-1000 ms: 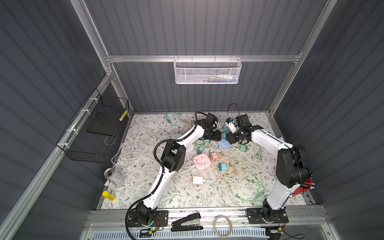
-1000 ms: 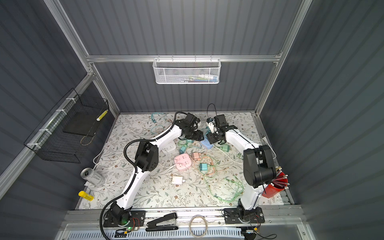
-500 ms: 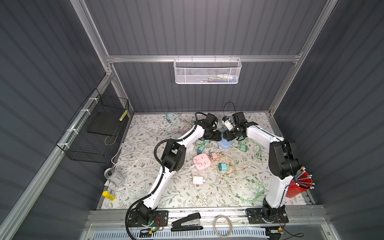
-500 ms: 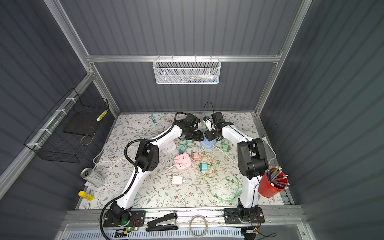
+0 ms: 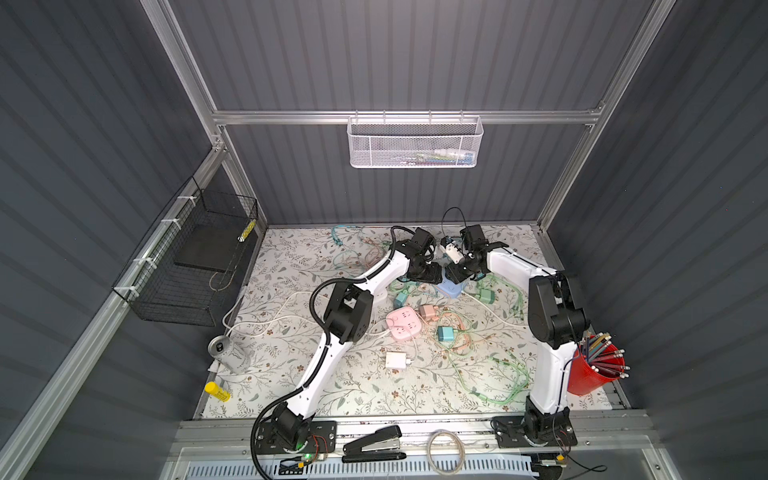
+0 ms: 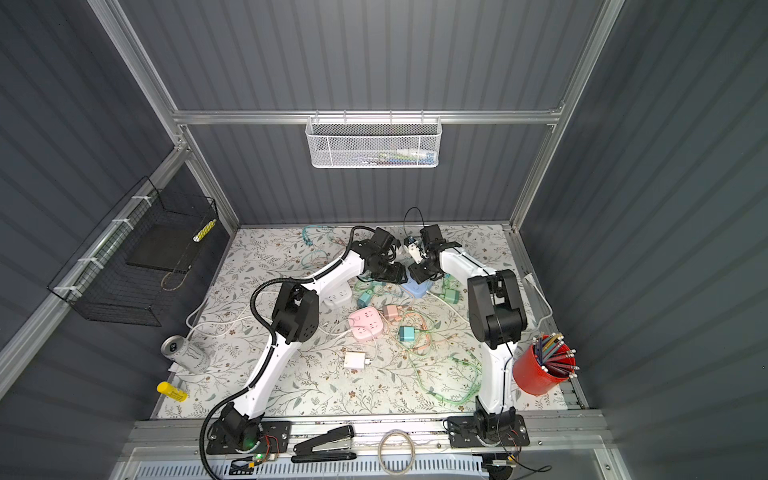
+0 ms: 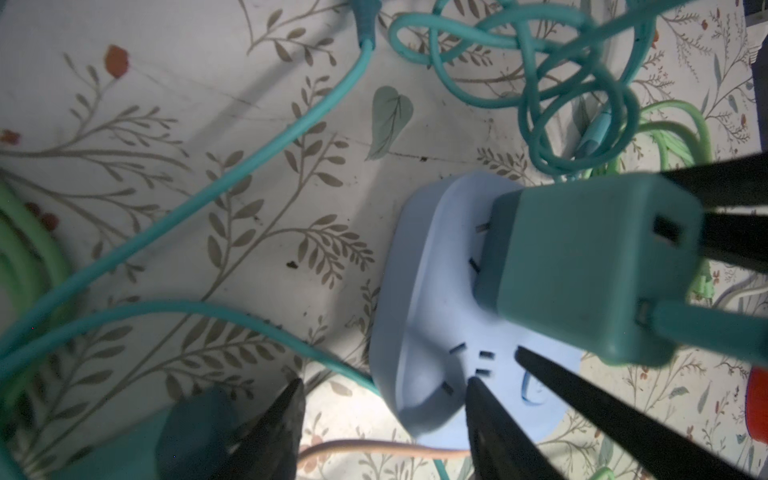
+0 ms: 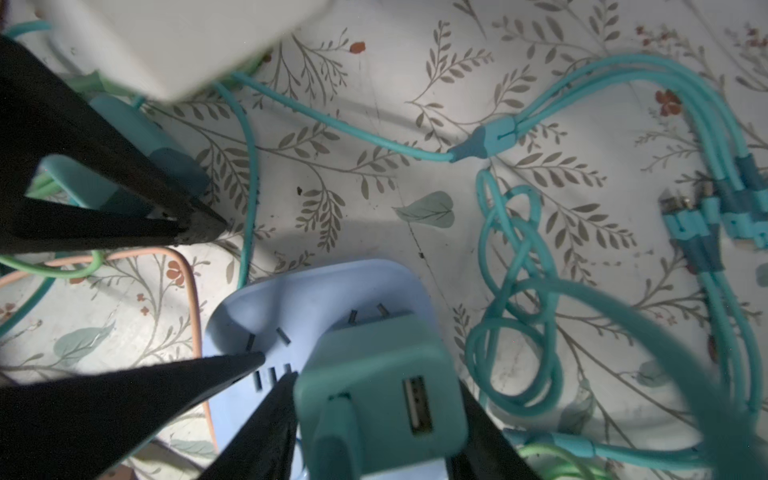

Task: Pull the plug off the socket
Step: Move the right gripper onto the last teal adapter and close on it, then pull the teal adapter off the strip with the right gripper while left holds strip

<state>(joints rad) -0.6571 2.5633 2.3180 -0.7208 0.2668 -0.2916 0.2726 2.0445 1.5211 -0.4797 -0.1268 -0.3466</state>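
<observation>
Looks like the grip-and-brace step, just ahead of the pull itself. Finds the teal cube-shaped plastic plug (image 8: 365,365) seated in the pale blue rounded plastic socket block (image 8: 316,299), toward the back of the floral-patterned table cover (image 5: 415,399), between the two arms in both top views. Shows no bare metal prongs (image 8: 380,309) between plug and socket face, so probably pushed fully home.

Places the right gripper (image 8: 376,380) astride the plug, at a middling width, one black finger to each side with a gap still to be seen: not yet closed on the plug. Places the left gripper (image 7: 384,379) beside it at the socket's side, part-way apart and holding nothing: one fingertip (image 7: 482,409) down on the socket face by the free slots, the other out over the table cover, clear of the socket's wall.

Calls next for a firm hold-down on the socket from the left, then a grip on the plug and a straight pull along the prongs from the right, without twisting. Risks lifting the light socket block along with the plug otherwise. Needs care too with the teal cable (image 7: 706,328) running out of the plug's port and the looped teal cord (image 8: 515,311) just beside the socket, both liable to snag.
</observation>
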